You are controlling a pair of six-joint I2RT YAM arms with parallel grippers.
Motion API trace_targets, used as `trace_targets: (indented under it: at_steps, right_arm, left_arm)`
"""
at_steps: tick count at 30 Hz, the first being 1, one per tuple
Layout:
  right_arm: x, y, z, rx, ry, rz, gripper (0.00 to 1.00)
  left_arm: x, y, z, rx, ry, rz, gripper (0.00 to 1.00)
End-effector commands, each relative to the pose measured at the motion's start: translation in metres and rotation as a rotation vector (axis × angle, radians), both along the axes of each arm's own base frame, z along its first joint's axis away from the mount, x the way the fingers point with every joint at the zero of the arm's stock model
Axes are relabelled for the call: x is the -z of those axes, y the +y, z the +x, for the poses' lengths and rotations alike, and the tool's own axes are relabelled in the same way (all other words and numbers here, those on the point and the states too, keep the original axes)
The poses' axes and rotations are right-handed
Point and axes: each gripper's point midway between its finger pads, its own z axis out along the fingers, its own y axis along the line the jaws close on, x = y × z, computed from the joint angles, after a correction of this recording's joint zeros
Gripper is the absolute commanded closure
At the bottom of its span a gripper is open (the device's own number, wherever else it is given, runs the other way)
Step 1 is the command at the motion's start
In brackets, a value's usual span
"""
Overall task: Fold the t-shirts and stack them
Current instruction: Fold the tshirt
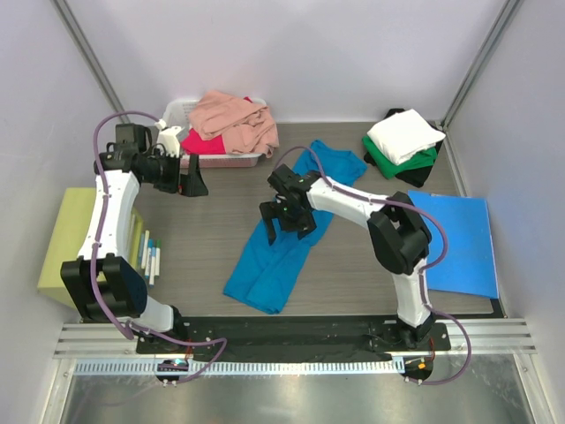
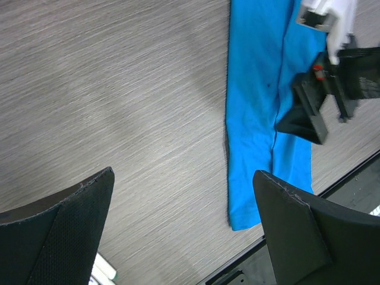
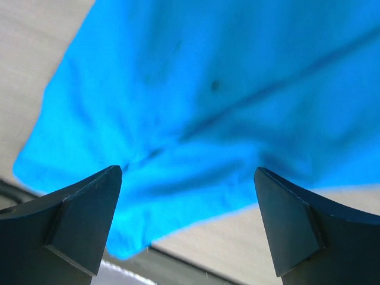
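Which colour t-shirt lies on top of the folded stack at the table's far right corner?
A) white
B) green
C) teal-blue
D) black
A: the white t-shirt sits uppermost, with the green t-shirt and the black t-shirt showing beneath it.

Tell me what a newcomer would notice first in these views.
The bright teal-blue t-shirt lies folded lengthwise into a long strip mid-table, with the right gripper open over it. Behind it, a salmon pink t-shirt is heaped over a magenta-red one in a white bin at the far left. A folded stack, white on green on black, sits in the far right corner.
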Motion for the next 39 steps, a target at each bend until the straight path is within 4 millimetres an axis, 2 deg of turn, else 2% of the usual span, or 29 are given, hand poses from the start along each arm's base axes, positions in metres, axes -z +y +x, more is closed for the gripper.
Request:
trace_targets:
  at_steps: [1, 4, 5, 6, 7, 8, 13, 15, 18, 21, 26, 31, 37, 39]
  right_arm:
    - [-0.095, 0.000, -0.019, -0.076, -0.163, 0.064, 0.00]
    - [-0.110, 0.001, -0.049, -0.132, -0.169, 0.046, 0.00]
    - [-0.111, 0.004, -0.065, -0.170, -0.159, 0.037, 0.00]
    - [-0.112, 0.005, -0.072, -0.191, -0.169, 0.027, 0.00]
    - [-0.108, 0.005, -0.081, -0.214, -0.164, 0.012, 0.00]
    - [-0.105, 0.011, -0.100, -0.277, -0.160, 0.001, 0.00]
    - [-0.074, 0.008, -0.134, -0.471, -0.222, -0.191, 0.00]
    - [-0.060, 0.009, -0.140, -0.515, -0.246, -0.260, 0.00]
    - [-0.052, 0.016, -0.142, -0.560, -0.274, -0.289, 0.00]
    - [-0.050, 0.028, -0.144, -0.590, -0.298, -0.288, 0.00]
    - [-0.042, 0.043, -0.135, -0.597, -0.360, -0.327, 0.03]
    - [-0.038, 0.071, -0.141, -0.608, -0.386, -0.294, 0.07]
    - [-0.033, 0.097, -0.151, -0.626, -0.382, -0.244, 0.11]
    - [-0.030, 0.102, -0.156, -0.633, -0.367, -0.232, 0.11]
  left_arm:
    - [-0.014, 0.001, -0.001, 0.026, -0.044, 0.014, 0.00]
    - [-0.013, 0.002, -0.001, 0.024, -0.040, 0.019, 0.00]
    - [-0.012, 0.002, -0.001, 0.023, -0.038, 0.018, 0.00]
    - [-0.012, 0.002, -0.001, 0.019, -0.039, 0.017, 0.00]
    - [-0.012, 0.002, -0.001, 0.016, -0.040, 0.017, 0.00]
    - [-0.012, 0.002, -0.001, 0.013, -0.039, 0.017, 0.00]
    - [-0.016, 0.006, -0.002, -0.005, -0.056, 0.039, 0.00]
    - [-0.018, 0.006, -0.003, -0.007, -0.061, 0.044, 0.00]
    - [-0.017, 0.008, -0.006, -0.010, -0.059, 0.056, 0.00]
    - [-0.014, 0.011, -0.007, -0.015, -0.060, 0.072, 0.00]
    - [-0.010, 0.011, -0.009, -0.012, -0.053, 0.075, 0.00]
    - [-0.001, 0.013, -0.007, -0.008, -0.040, 0.085, 0.00]
    - [0.018, 0.029, 0.010, -0.087, 0.007, 0.133, 0.00]
    - [0.018, 0.036, 0.017, -0.121, 0.013, 0.145, 0.00]
